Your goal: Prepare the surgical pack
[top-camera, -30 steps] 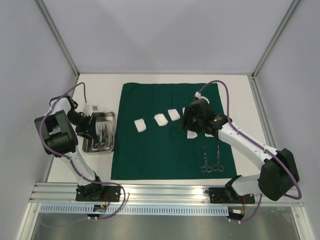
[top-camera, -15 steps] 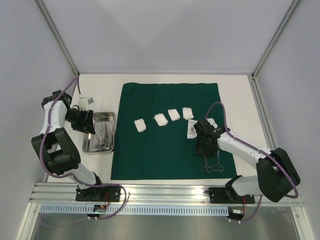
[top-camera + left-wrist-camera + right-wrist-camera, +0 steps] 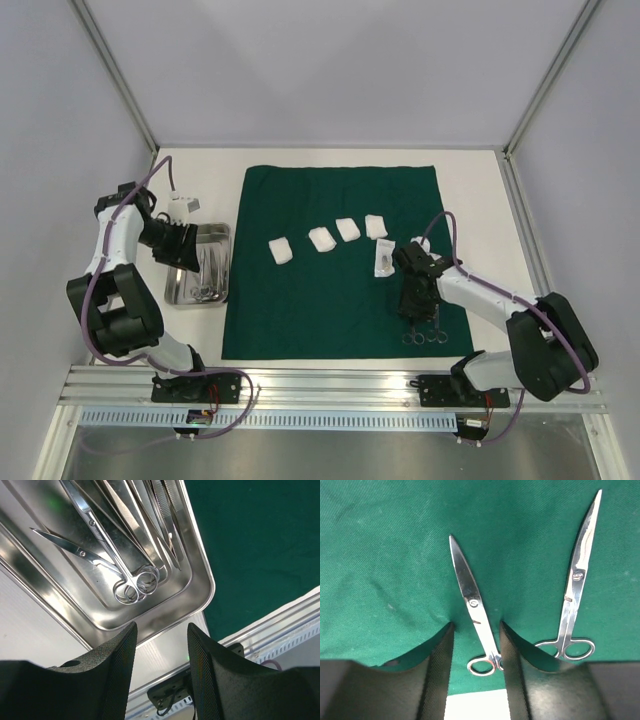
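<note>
Tray [image 3: 165, 605]: scissors [image 3: 93, 524], forceps [image 3: 167, 520] inside. Drape [image 3: 260, 540] at 2 o'clock. Gripper [image 3: 161, 630] at 6, jaws apart.

Top cam sits high behind the arm bases [image 3: 185, 382], looking down over the whole bench [image 3: 480, 190], bases along the bottom edge. Left wrist cam looks past the left tool [image 3: 161, 627] into the steel tray [image 3: 50, 575], super close, tray filling the upper left of frame. Right wrist cam hugs the green drape [image 3: 380, 555] past the right tool [image 3: 476, 625], scissors [image 3: 471, 597] dead centre. Top view shows both spots, just tiny
</note>
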`<move>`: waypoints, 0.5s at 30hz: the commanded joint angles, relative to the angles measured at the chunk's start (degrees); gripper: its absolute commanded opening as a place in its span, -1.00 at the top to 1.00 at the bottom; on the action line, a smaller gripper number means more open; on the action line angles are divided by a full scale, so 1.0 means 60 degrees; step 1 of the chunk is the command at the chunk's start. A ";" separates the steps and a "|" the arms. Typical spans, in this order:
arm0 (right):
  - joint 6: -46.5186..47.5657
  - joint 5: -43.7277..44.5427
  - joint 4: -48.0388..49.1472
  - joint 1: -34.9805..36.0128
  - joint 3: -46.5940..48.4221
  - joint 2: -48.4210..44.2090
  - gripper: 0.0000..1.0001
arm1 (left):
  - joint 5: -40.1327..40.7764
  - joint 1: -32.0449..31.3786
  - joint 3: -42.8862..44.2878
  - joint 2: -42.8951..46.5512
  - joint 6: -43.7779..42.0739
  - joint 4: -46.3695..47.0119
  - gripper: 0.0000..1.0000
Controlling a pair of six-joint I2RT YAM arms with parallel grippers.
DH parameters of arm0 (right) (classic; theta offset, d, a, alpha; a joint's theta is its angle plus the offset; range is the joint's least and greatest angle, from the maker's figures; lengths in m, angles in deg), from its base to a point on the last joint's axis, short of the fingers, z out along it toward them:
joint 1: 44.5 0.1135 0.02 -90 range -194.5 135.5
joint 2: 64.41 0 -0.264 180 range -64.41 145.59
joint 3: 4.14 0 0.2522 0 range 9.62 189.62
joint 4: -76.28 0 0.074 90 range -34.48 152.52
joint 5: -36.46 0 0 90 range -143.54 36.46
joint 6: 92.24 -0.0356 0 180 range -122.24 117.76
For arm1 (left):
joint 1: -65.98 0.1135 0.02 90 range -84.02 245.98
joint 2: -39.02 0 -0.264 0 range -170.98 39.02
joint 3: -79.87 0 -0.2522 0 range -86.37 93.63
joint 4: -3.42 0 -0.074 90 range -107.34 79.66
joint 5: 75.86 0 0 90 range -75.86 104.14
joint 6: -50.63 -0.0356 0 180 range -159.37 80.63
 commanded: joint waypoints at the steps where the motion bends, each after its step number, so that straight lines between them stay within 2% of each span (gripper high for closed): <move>1: -0.0043 -0.0430 0.0838 -0.0133 -0.0538 0.0188 0.20 | -0.0266 -0.0077 -0.0030 0.0337 0.0150 0.0095 -0.07; 6: 0.0089 -0.0578 0.0941 -0.0177 -0.0598 0.0115 0.53 | -0.0281 -0.0135 -0.0074 0.0396 0.0150 0.0095 -0.07; 12: 0.0220 -0.0372 0.0634 -0.0177 -0.0422 -0.0339 0.73 | -0.0266 -0.0136 -0.0104 0.0381 0.0179 0.0110 -0.07; 14: 0.0308 -0.0343 0.0474 -0.0177 -0.0320 -0.0413 0.73 | -0.0281 -0.0165 -0.0089 0.0381 0.0194 0.0125 -0.07; 15: 0.0323 -0.0329 0.0400 -0.0177 -0.0247 -0.0398 0.66 | -0.0310 -0.0179 -0.0104 0.0381 0.0194 0.0139 -0.07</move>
